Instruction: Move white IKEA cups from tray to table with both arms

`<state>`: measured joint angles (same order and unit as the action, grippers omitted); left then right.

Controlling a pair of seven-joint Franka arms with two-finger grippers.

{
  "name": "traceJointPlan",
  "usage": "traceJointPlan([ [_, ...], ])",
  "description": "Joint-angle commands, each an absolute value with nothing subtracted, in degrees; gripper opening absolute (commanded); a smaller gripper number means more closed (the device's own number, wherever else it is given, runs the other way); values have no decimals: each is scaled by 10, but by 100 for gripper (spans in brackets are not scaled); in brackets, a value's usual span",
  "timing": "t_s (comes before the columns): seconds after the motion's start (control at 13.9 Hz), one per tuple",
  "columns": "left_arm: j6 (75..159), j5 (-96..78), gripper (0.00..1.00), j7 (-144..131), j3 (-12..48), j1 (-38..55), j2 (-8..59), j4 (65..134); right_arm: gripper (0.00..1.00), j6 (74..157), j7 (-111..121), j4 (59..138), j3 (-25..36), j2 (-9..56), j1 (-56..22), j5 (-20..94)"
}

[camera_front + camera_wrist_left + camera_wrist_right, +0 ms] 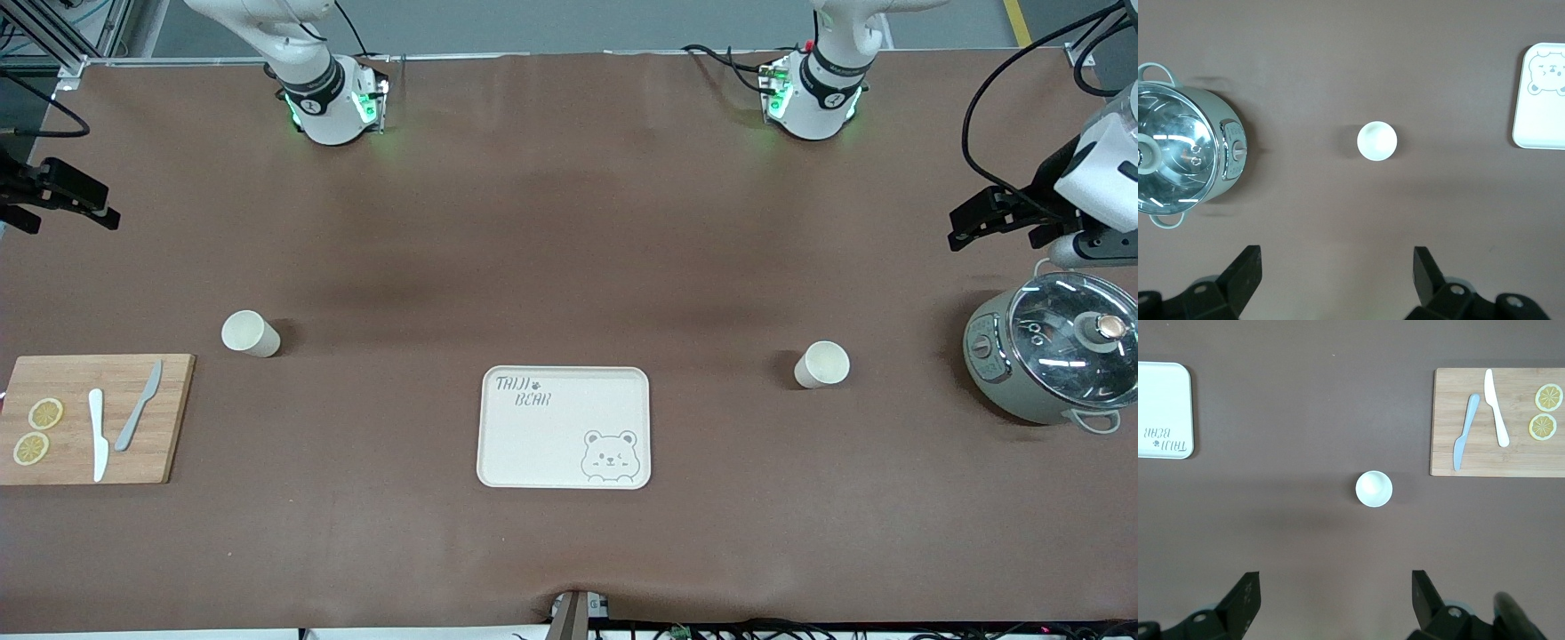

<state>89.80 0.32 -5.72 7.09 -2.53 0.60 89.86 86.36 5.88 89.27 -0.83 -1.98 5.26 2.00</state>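
I read the tray as bare — both white cups stand upright on the table, 1 toward each arm's end, well apart from it. Left gripper hangs beside the cooker, fingers spread, empty, its cup ahead of it. Right gripper likewise spread and empty, the other cup ahead, cutting board alongside. Task looks finished — arms parked clear.
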Motion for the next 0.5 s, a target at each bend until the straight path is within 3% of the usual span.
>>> traceJointPlan([
  [0.0,885,9,100,-55,72,-24,9,885,100,858,50,889,-11,-22,56,13],
  [0.43,885,10,100,-61,72,-24,10,886,100,859,49,889,-11,-21,55,13],
])
